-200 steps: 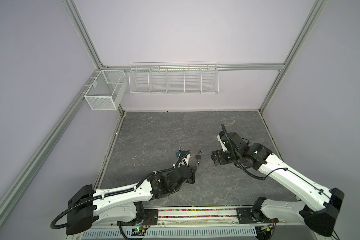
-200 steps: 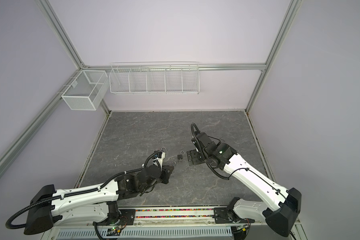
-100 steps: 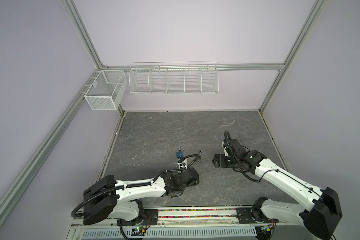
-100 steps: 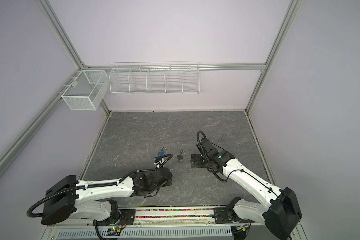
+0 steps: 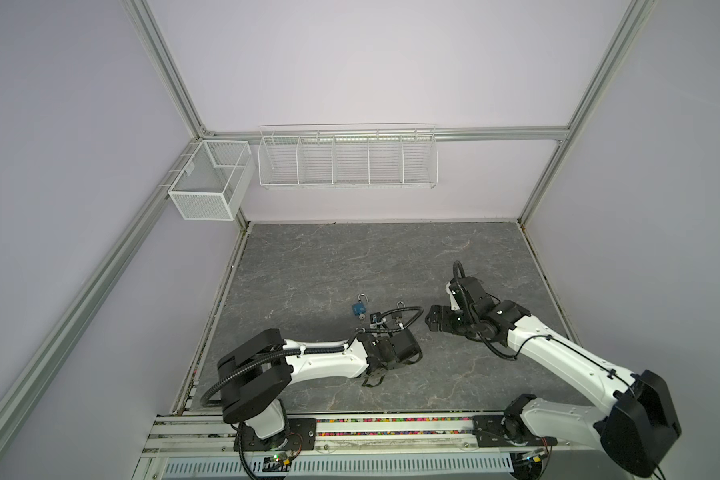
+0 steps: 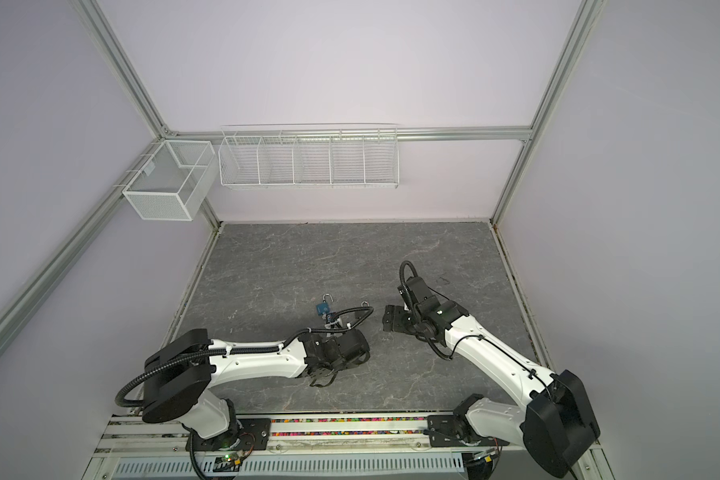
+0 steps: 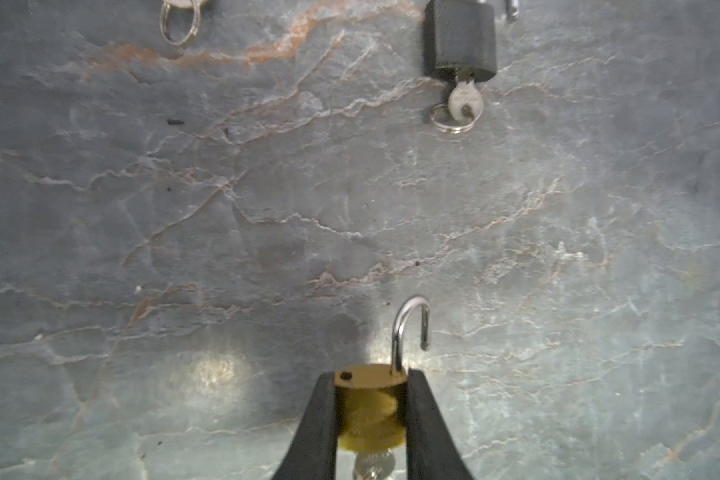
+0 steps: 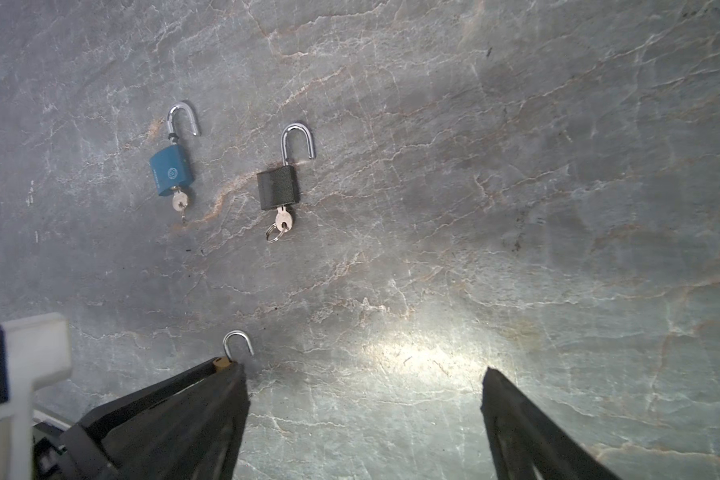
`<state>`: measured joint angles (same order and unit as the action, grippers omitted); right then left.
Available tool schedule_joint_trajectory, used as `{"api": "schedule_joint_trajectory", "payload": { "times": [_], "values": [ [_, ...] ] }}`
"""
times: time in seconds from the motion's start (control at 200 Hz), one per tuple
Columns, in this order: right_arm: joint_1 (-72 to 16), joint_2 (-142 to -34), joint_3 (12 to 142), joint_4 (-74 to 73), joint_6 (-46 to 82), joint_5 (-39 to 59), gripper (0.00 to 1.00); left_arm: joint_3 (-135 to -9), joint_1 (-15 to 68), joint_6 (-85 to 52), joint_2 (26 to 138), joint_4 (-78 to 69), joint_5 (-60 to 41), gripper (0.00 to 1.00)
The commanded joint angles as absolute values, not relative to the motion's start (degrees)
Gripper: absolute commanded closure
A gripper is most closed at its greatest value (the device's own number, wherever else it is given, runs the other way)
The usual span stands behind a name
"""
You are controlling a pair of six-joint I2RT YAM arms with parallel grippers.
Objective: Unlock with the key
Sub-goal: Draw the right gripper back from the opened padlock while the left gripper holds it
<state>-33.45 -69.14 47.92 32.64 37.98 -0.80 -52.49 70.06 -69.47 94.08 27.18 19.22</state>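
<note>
My left arm [image 5: 325, 365] and right arm [image 5: 558, 357] wear smooth white shells between bulky black joint housings. A ribbed black hose [image 5: 327, 347] runs along the left. My right gripper [image 8: 365, 371] has flat, black, tapering fingers [image 8: 524, 432].

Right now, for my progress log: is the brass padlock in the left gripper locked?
No, the brass padlock in the left gripper has its shackle swung open.

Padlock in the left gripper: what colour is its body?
The padlock is brass-gold; it shows best in the left wrist view.
</note>
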Motion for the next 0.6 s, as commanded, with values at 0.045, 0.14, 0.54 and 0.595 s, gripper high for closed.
{"api": "schedule_joint_trajectory", "payload": {
  "times": [0.045, 0.14, 0.54, 0.595],
  "values": [
    [-32.01, -67.67, 45.89, 31.77, 38.7, 0.6, 0.11, -53.04, 68.82, -71.06, 95.9, 29.15, 18.24, 1.0],
    [-31.33, -67.59, 45.8, 32.04, 38.56, 0.64, 0.11, -53.01, 68.67, -71.65, 96.81, 28.94, 18.01, 1.0],
    [-29.73, -67.94, 45.79, 31.5, 38.56, 2.33, 0.11, -52.1, 66.9, -70.58, 97.91, 26.78, 14.0, 0.93],
    [-29.57, -67.79, 45.79, 31.58, 38.53, 2.26, 0.11, -52.1, 66.73, -70.42, 97.95, 27.15, 13.78, 0.85]
  ]
}}
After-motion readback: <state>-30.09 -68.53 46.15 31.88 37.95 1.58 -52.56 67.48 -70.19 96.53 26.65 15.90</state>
